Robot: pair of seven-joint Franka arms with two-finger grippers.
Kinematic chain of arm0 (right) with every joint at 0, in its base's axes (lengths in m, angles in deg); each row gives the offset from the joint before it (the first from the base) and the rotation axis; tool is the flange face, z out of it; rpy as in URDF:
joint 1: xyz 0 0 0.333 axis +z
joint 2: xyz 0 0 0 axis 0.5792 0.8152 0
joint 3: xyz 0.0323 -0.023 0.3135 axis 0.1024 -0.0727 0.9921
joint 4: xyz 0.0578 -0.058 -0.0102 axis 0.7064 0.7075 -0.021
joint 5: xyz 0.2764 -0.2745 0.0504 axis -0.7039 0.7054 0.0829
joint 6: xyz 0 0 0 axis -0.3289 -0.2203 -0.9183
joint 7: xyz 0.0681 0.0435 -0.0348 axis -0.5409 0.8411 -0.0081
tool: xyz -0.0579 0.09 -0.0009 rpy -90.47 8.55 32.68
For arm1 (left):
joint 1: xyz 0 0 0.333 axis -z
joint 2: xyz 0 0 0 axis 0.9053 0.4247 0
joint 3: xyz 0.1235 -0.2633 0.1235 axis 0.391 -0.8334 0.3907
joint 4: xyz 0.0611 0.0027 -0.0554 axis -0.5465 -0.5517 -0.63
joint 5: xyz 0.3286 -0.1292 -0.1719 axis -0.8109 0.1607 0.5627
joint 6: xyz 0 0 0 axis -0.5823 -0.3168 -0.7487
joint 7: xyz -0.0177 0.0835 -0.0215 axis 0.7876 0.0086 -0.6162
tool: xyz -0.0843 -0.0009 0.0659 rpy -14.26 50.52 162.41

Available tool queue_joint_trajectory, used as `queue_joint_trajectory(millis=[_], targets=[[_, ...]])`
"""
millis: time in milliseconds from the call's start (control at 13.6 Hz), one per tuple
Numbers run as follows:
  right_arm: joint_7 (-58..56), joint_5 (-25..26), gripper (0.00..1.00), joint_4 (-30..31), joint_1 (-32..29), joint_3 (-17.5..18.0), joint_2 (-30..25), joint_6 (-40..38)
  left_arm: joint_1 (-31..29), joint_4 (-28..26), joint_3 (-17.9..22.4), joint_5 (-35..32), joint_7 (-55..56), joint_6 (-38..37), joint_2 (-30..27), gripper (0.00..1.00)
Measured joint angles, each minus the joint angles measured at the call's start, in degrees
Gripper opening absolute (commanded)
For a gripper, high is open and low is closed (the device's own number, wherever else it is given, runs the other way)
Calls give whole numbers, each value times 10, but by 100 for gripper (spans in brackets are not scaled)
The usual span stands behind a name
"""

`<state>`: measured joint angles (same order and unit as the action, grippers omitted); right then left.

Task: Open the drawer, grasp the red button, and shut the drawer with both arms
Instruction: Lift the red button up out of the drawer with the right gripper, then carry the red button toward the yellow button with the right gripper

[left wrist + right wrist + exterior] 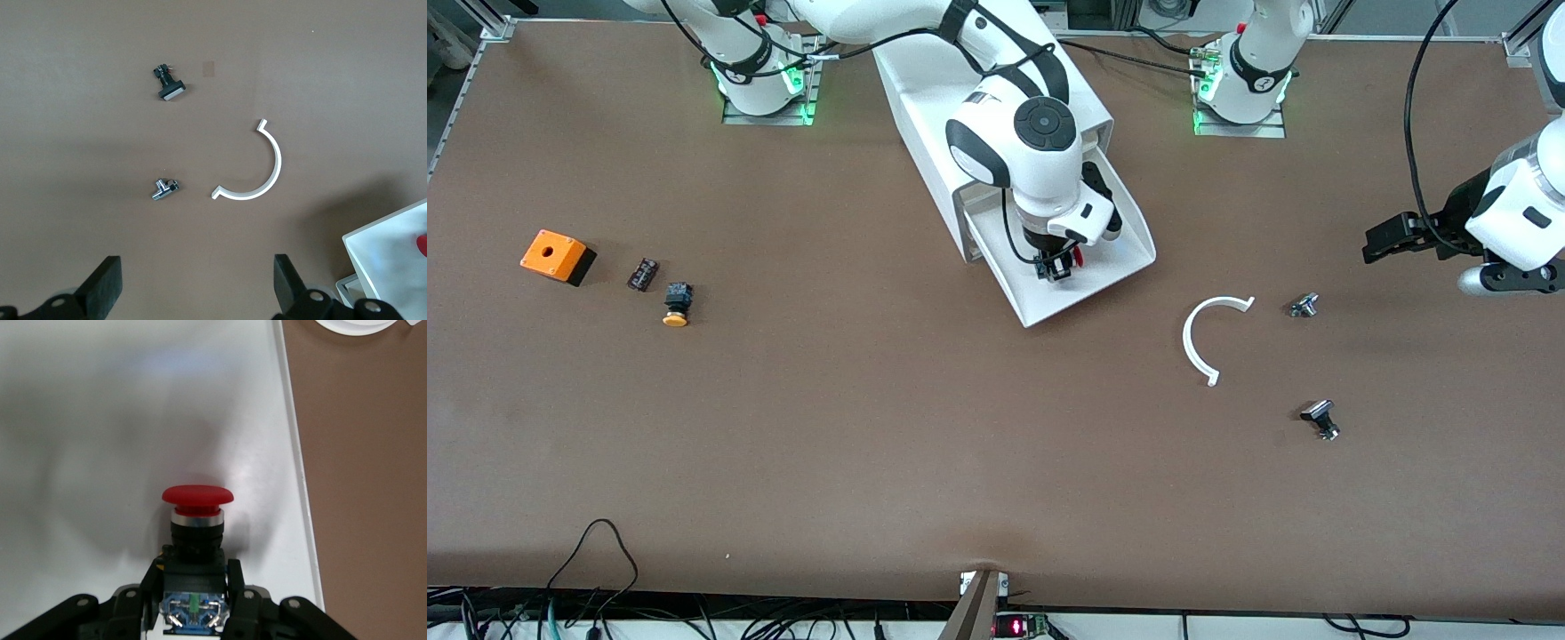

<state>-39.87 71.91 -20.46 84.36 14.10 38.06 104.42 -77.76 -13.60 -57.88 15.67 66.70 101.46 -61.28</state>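
The bottom drawer (1129, 242) of the white cabinet (925, 116) stands pulled out toward the front camera. My right gripper (1056, 267) reaches down into it and is shut on the black body of the button (1077, 257). In the right wrist view the button's red cap (197, 496) points away from the jaws over the drawer's white floor (100, 420), with both fingers (236, 587) pressed on the body. My left gripper (1383, 242) waits open and empty above the table at the left arm's end; its wrist view shows its fingers (107, 287) wide apart.
An orange box (554, 256), a small black part (643, 274) and a yellow-capped button (677, 306) lie toward the right arm's end. A white C-shaped ring (1205, 333) and two small metal pieces (1304, 305) (1321, 418) lie between the drawer and the left gripper.
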Motion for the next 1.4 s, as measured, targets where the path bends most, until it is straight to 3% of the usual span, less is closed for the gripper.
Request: queue_joint_trajectory(millis=[367,734,1175,1395], targets=[[8,2,35,-13,3,0,-8,-37,0,0,0,0,0,0,0,100],[45,3,35,-21,3,-5,-70,-98,0,0,0,0,0,0,0,100],[53,4,35,-21,-21,-46,-128,-141,0,0,0,0,0,0,0,100],[54,3,35,-21,-33,-90,-148,-152,0,0,0,0,0,0,0,100]])
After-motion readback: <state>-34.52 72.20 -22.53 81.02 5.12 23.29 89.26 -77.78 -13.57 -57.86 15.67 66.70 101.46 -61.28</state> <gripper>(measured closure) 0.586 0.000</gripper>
